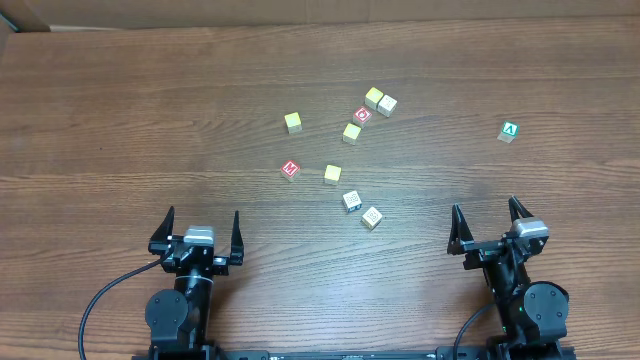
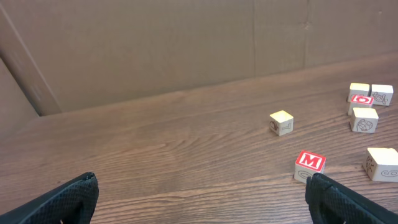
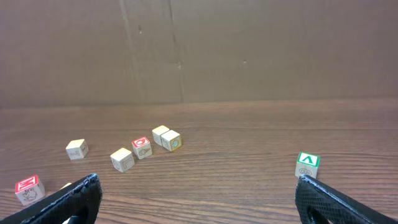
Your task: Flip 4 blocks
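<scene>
1. From overhead we see the left gripper (image 1: 203, 216) and the right gripper (image 1: 485, 207) at the near edge of the wooden table (image 1: 120, 120), each with its jaws spread wide and nothing between them
2. Mid-table, well apart from both grippers, lies the red "M" block (image 1: 290, 170), with a yellow-topped block (image 1: 332, 174) near it on the right; closer to the arms sit two fine-print blocks (image 1: 351, 200), just beside each other
3. Farther back we find a lone yellow block (image 1: 292, 122), a yellow cube (image 1: 352, 132), the red ring cube (image 1: 363, 115) just behind that, and a touching pair (image 1: 374, 97); the green "A" cube (image 1: 510, 131) stands alone, far to the right
4. In the left wrist view the left gripper (image 2: 202, 183) is released, its dark fingers (image 2: 68, 199) filling the bottom corners; the red "M" block (image 2: 310, 165) shows above the right finger's tip, the lone yellow block (image 2: 281, 122) lies beyond it, and the red ring cube (image 2: 361, 99) sits at the right edge
5. In the right wrist view the right gripper (image 3: 198, 183) is also released and empty; the green "A" cube (image 3: 307, 165) shows above its right finger, the red "M" block (image 3: 28, 188) sits at far left, and the touching pair (image 3: 160, 134) lies mid-table before a brown cardboard wall (image 3: 249, 50)
</scene>
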